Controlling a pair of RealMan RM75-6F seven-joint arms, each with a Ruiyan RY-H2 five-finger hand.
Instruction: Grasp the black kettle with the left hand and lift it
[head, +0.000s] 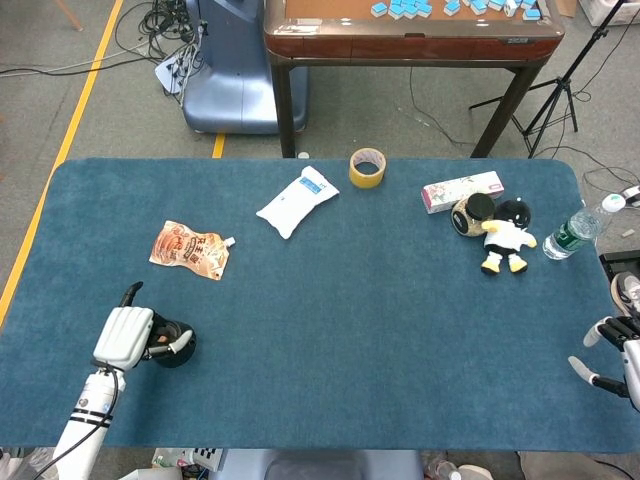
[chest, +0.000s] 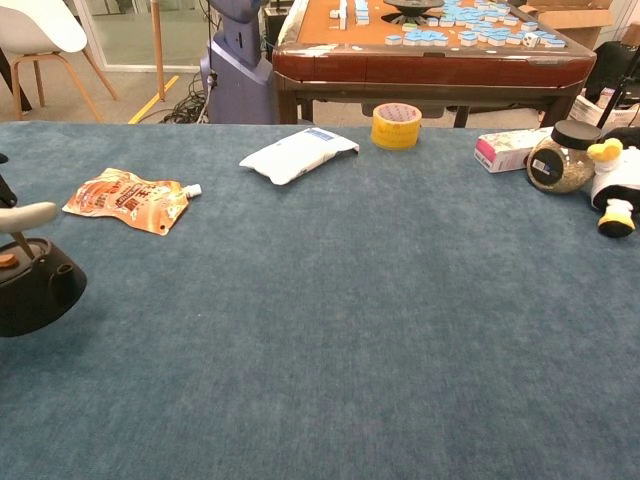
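One hand, the left hand (head: 124, 336), gripped the black kettle (head: 172, 345) at the table's (head: 350, 330) eight o'clock corner, where a tilt could slip it off the edge; the right hand (head: 615, 352) lay released.

We note the table (head: 380, 330) wears matt blue napped cloth. The black kettle (chest: 35, 295) looks smooth, faintly glossy. The left hand (head: 124, 337) has glossy white plastic shells. The orange pouch (head: 190, 249) is shiny crinkled film; the tape roll (head: 367, 168) glossy yellow.
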